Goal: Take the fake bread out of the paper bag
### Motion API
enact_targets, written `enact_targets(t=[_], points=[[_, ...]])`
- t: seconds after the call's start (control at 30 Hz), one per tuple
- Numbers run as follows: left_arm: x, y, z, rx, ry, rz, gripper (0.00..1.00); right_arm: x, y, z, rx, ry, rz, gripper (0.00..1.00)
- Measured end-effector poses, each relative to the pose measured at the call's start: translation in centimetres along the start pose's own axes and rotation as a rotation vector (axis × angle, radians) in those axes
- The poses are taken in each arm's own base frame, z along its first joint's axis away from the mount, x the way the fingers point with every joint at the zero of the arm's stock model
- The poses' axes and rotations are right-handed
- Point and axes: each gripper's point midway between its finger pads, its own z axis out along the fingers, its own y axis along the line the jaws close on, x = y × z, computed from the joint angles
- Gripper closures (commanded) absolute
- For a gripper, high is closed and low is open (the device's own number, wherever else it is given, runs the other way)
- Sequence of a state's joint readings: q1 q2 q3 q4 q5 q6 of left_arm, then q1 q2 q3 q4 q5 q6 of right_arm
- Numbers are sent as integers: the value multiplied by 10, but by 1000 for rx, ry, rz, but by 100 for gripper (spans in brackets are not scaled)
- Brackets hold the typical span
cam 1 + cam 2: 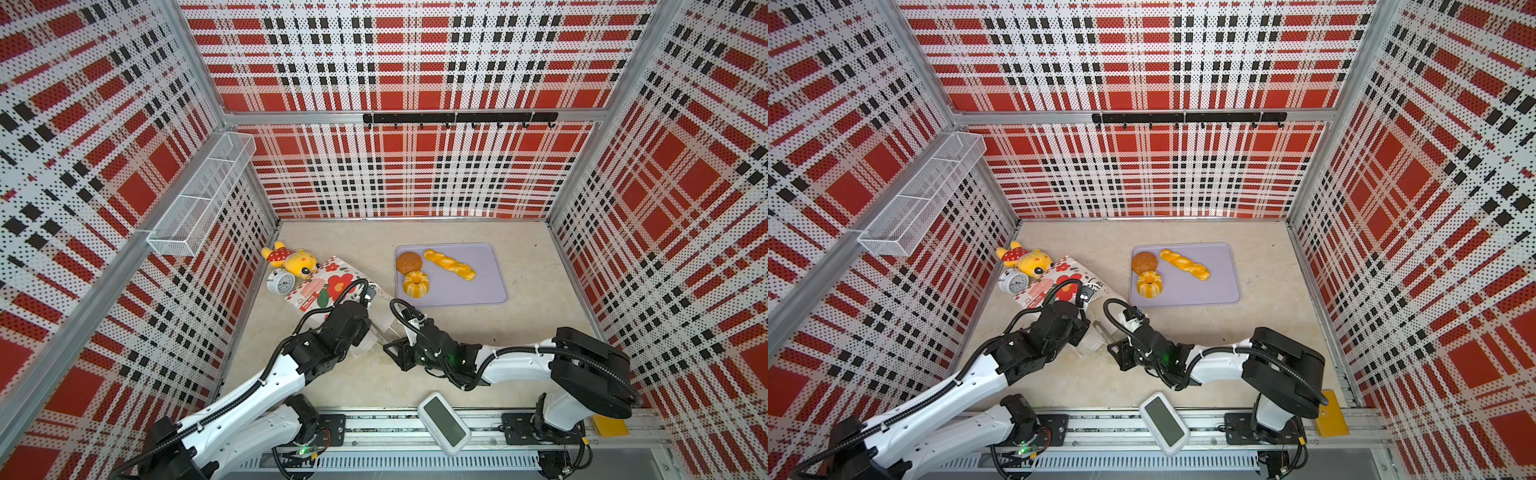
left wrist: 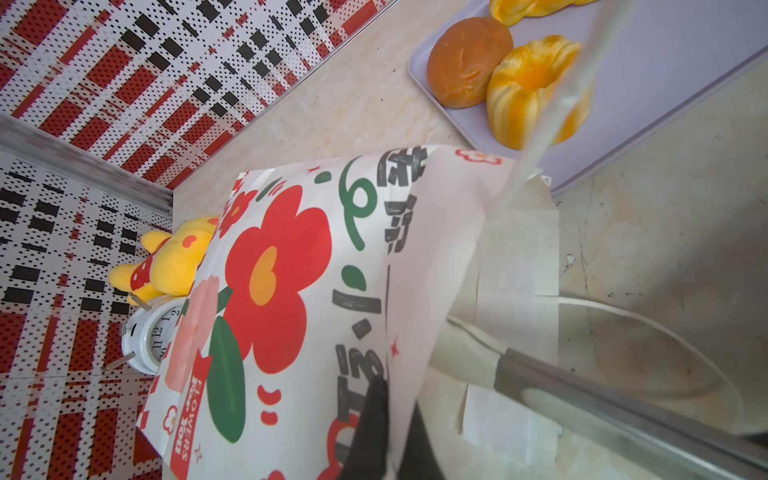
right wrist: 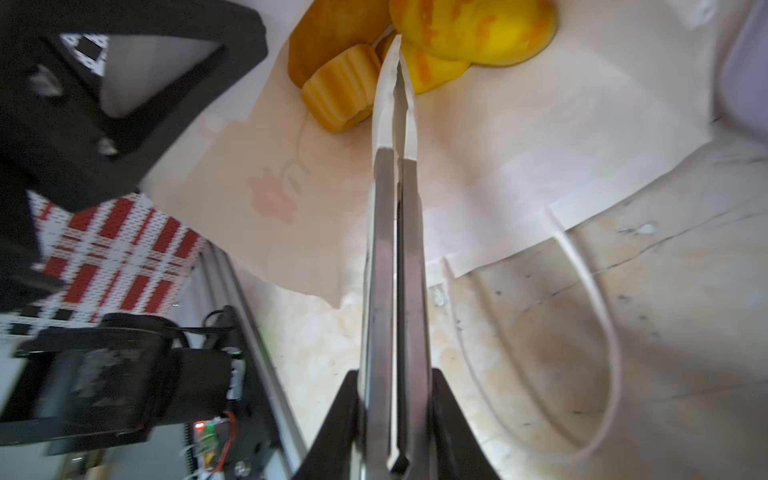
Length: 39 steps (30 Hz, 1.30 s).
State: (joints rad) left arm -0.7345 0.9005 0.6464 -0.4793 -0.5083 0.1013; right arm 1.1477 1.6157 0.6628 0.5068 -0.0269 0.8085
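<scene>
- The paper bag lies on its side on the worktop, centre left in both top views, with its broad flowered side up.
- Its long axis runs diagonally. The closed base points to the upper left and the open mouth to the lower right, towards the right arm.
- The left gripper has its jaws closed on the upper wall of the bag at the mouth, with one black finger above the paper and one below.
- The right gripper has its jaws clamped on a pair of metal tongs, pressing the two arms almost together.
- The tongs point lengthwise into the bag mouth. Their white tips nearly touch, and it cannot be told whether they pinch anything.
- Fake bread inside the bag, at the tong tips: a ribbed yellow piece, a brown loaf and a yellow loaf.
- Fake bread outside the bag lies on the lilac tray, just right of the bag. A round brown bun touches a ring cake.
- A twisted stick lies apart from them, its long axis running from upper left to lower right.
- A white cord handle lies looped on the worktop outside the mouth.
- A yellow plush toy and an alarm clock sit against the base end of the bag.
</scene>
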Motion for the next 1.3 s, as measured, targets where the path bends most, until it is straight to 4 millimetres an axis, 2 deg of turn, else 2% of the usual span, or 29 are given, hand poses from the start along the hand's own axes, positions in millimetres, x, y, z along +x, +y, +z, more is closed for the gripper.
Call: enact_targets(t=[0.1, 0.2, 0.33, 0.4, 0.6, 0.8, 0.97, 1.13, 1.3], points=[[0, 0, 0, 0, 0, 0, 100, 0, 9, 5, -84, -20, 141, 100], [0, 0, 0, 1, -1, 1, 100, 4, 8, 15, -142, -31, 268, 100], [-1, 0, -1, 1, -3, 0, 100, 9, 1, 27, -171, -36, 389, 85], [-1, 0, -1, 1, -3, 0, 100, 7, -2, 29, -185, -47, 435, 83], [-1, 0, -1, 1, -4, 0, 100, -15, 5, 25, -256, -106, 498, 75], [-1, 0, -1, 1, -4, 0, 100, -26, 7, 23, -294, -137, 539, 69], [-1, -1, -1, 2, -6, 2, 100, -20, -1, 30, -314, -135, 612, 61], [-1, -1, -1, 0, -5, 2, 100, -12, -10, 36, -299, -118, 682, 59], [-1, -1, -1, 1, -5, 3, 100, -15, -10, 35, -303, -133, 704, 60]])
